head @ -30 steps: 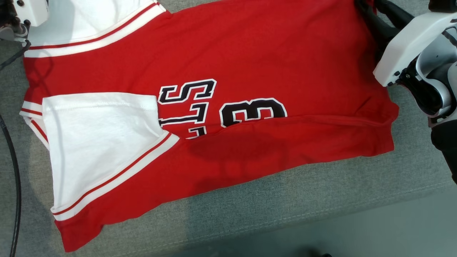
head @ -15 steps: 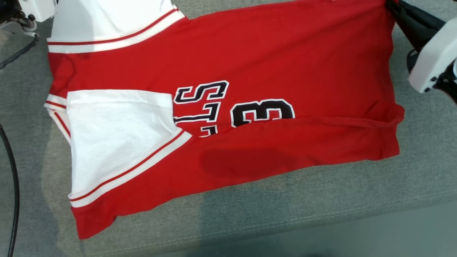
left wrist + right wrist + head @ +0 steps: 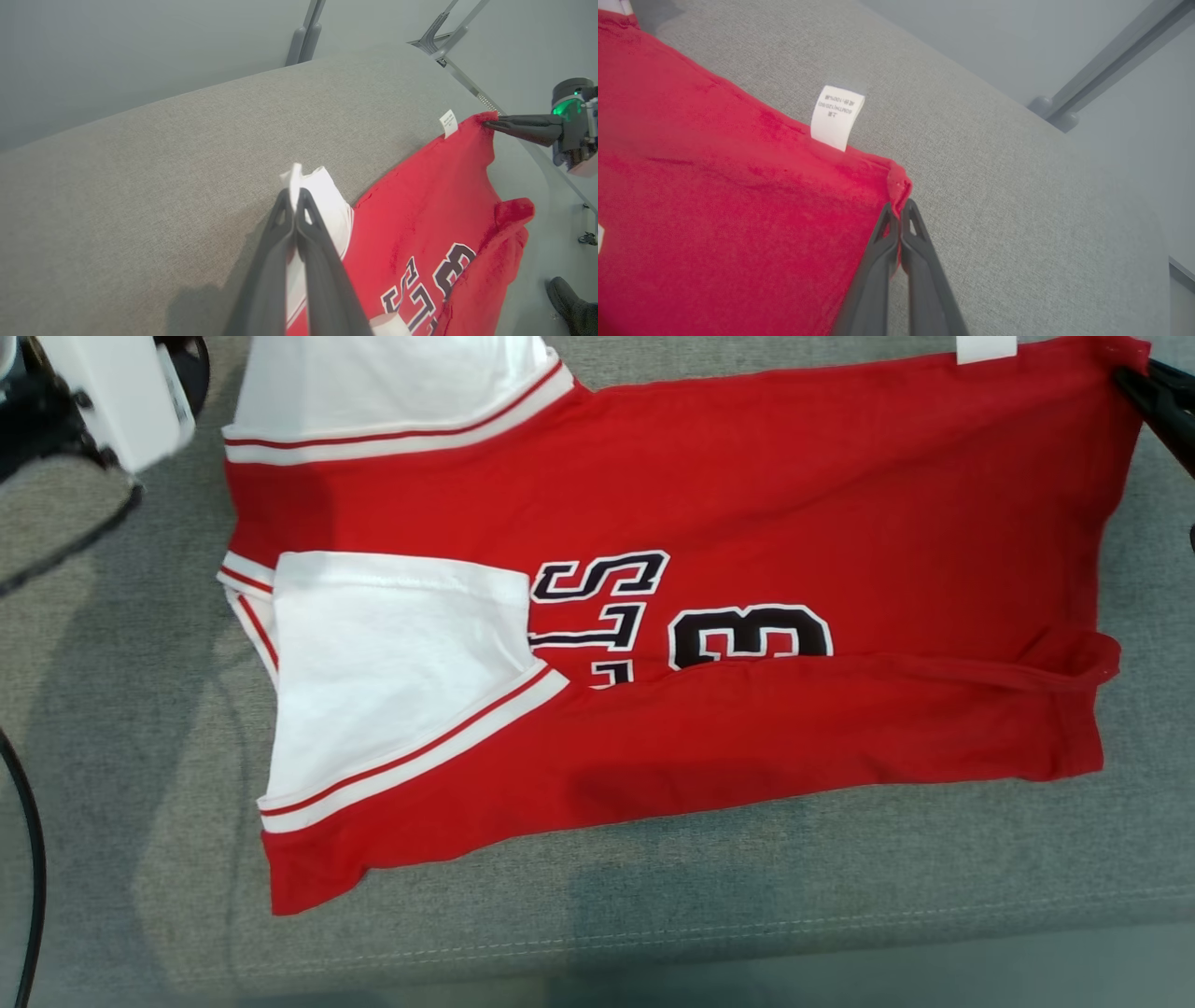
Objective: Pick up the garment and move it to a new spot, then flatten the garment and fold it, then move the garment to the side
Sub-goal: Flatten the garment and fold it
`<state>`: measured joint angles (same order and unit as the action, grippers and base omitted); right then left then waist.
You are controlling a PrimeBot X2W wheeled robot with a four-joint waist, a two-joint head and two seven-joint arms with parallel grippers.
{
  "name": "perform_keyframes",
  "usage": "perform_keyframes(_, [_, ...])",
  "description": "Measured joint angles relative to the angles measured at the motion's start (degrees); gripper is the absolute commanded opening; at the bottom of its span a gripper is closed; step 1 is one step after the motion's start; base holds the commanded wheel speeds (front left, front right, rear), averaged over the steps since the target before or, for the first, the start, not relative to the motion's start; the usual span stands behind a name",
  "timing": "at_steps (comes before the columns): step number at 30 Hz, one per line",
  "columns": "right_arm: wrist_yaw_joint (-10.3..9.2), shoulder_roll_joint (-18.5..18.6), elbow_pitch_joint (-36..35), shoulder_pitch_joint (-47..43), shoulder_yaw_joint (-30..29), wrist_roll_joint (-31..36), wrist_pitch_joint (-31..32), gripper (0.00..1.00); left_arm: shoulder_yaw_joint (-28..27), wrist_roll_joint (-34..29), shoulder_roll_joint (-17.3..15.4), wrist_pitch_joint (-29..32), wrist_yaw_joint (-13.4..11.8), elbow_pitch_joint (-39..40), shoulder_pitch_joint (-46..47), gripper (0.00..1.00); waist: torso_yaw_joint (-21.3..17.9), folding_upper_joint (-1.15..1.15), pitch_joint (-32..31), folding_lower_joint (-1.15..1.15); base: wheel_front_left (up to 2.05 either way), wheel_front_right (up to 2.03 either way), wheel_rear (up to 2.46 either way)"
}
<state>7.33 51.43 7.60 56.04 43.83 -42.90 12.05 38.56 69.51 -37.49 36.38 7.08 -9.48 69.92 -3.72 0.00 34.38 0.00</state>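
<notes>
You had just closed both tools: the left tool (image 3: 295,193) clamped the white sleeve (image 3: 327,196) of the red jersey (image 3: 747,485), the right tool (image 3: 900,207) its hem corner (image 3: 896,179). The jersey lay half-folded on the desk (image 3: 840,877), likely ready for the next fold.

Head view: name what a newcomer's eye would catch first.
The red jersey dominates, spread across the grey cushion, with a white sleeve folded over its front near black lettering. The left hand pinches the other white sleeve; the right hand pinches a red corner near a white label.
</notes>
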Motion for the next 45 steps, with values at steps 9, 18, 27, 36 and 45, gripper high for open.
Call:
perform_keyframes(9, [0.0,5.0,-2.5,-2.8,2.9,5.1,-11.8,0.0,0.5,5.5,-7.0,-6.0,0.0,15.5,-9.0,0.0,2.1,0.0,-1.1,0.0,0.0,0.0,0.0])
perform_keyframes(18, [-0.01,6.7,-4.0,-15.2,0.9,6.4,-24.1,0.0,-3.7,8.6,-17.4,-22.2,-0.5,32.0,-30.4,0.0,1.6,0.0,-3.2,0.0,0.0,0.0,0.0])
perform_keyframes(27, [0.02,2.4,-3.9,-29.8,-8.0,5.2,-26.2,1.0,-5.9,9.3,-20.9,-39.9,-4.2,37.3,-53.9,1.0,1.4,0.0,-4.3,0.0,0.0,0.0,0.0])
perform_keyframes(36, [-0.01,-6.3,-13.2,-49.0,-28.3,10.9,-26.3,1.0,-6.9,5.6,-18.4,-49.3,-5.0,37.4,-63.7,1.0,2.8,0.0,-6.4,0.0,0.0,0.0,0.0])
perform_keyframes(45, [-0.09,-22.7,-13.0,-57.1,-45.0,10.0,-26.3,1.0,-8.0,-11.6,-16.2,-49.9,-23.6,33.2,-62.1,1.0,3.4,0.0,-10.9,0.0,0.0,0.0,0.0])
